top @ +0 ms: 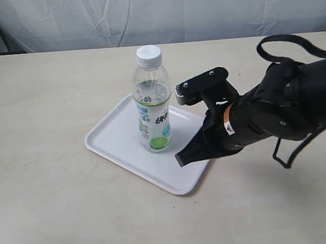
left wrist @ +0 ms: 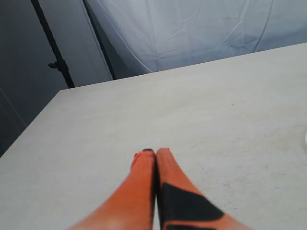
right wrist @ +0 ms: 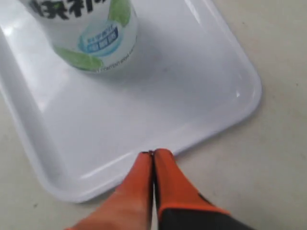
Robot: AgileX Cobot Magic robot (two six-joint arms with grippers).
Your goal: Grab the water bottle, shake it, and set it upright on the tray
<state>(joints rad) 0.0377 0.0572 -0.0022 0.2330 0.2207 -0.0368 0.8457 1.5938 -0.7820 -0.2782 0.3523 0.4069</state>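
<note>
On the tray (top: 112, 139), near its middle, the water bottle (top: 153, 100) stands upright with its white cap (top: 148, 54) on top and its green and white label (top: 154, 121) facing the camera. The tray lies flat on a pale table (top: 43, 103), turned at an angle to the table's edges, and a white cloth (top: 199, 6) hangs behind.

Coming from the right side, the right gripper (top: 182, 156) points down towards the tray's edge nearest that arm. It is apart from the bottle and holds nothing. Its wrist camera shows the two orange fingers pressed together, with their tips (right wrist: 152, 154) over the rim of the tray (right wrist: 211, 120) and the bottom of the bottle (right wrist: 88, 43) further in. Whether the tips touch the rim cannot be told.

Only its own wrist camera shows the left gripper (left wrist: 154, 151). Its fingers are also pressed together with nothing between them, above bare table (left wrist: 230, 110).
</note>
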